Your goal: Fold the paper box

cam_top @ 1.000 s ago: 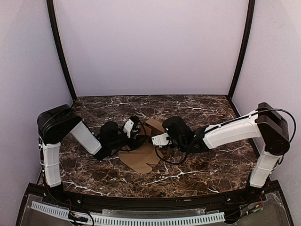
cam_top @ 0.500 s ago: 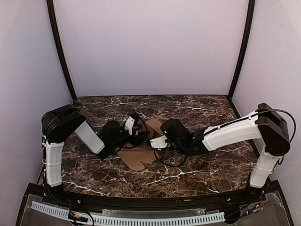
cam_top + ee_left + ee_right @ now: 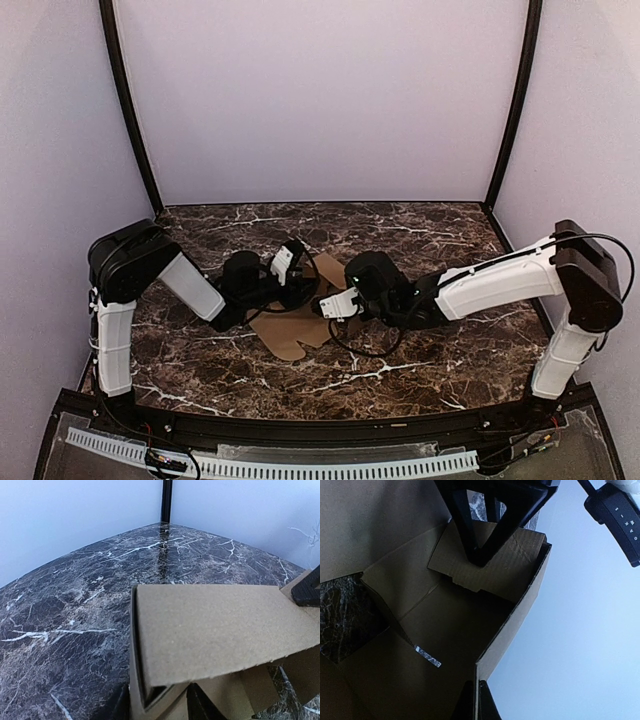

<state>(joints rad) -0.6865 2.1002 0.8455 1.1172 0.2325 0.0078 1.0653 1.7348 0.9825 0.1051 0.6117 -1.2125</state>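
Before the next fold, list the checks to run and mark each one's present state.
1. Right jaws shut on a wall of the paper box: ok.
2. Left jaws holding a flap firmly: cannot tell.
3. Box fully folded: not ok; one rounded flap lies flat on the table.
4. Box well inside the table's edges: ok.
5. Left and right jaws clear of each other: cannot tell; they stand close together.

Lab booth: plain walls (image 3: 320, 100), marble tabletop (image 3: 430, 365)
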